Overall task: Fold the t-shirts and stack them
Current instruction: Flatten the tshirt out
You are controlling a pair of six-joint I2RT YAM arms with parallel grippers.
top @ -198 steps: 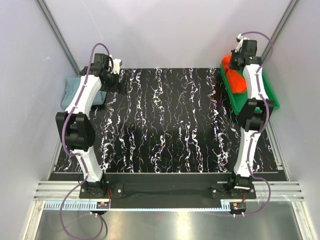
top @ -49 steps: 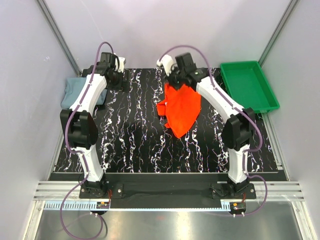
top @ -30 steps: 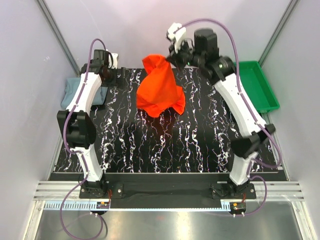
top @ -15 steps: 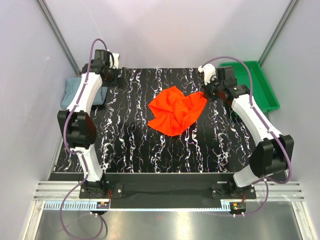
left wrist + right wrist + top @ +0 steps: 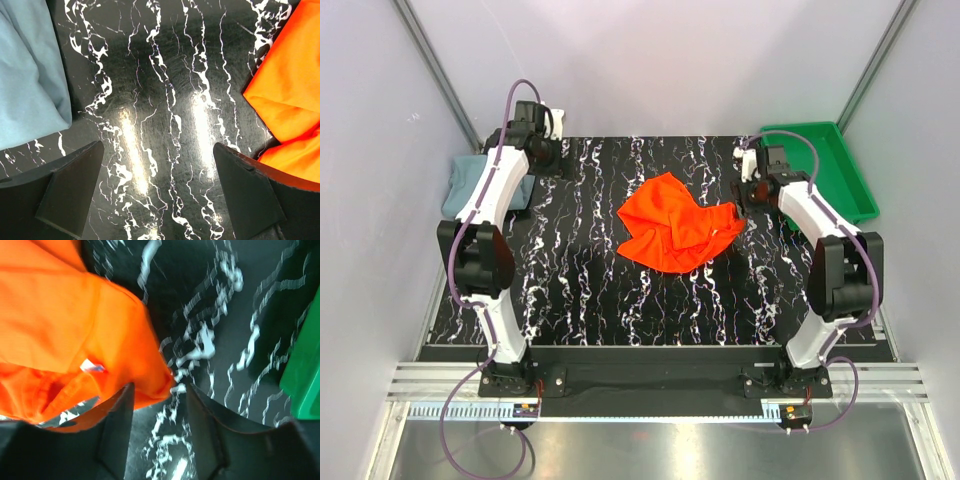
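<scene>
Orange-red t-shirt (image 5: 675, 225) crumpled on the desk (image 5: 590, 290), both tools spread.
The shirt lies unfolded around the desk's middle, a little toward the far edge and the right side, with a small white label (image 5: 92, 365) showing. The right tool (image 5: 159, 437) hovers at the shirt's right corner, its 2 fingers parted, the cloth corner just at the gap and not pinched. The left tool (image 5: 160, 192) stands wide apart over bare desk near the far left corner, holding nothing. The grey-blue t-shirt (image 5: 468, 182) lies folded at the far left corner, over the left edge. The green tray (image 5: 835, 165) sits at the far right corner.
</scene>
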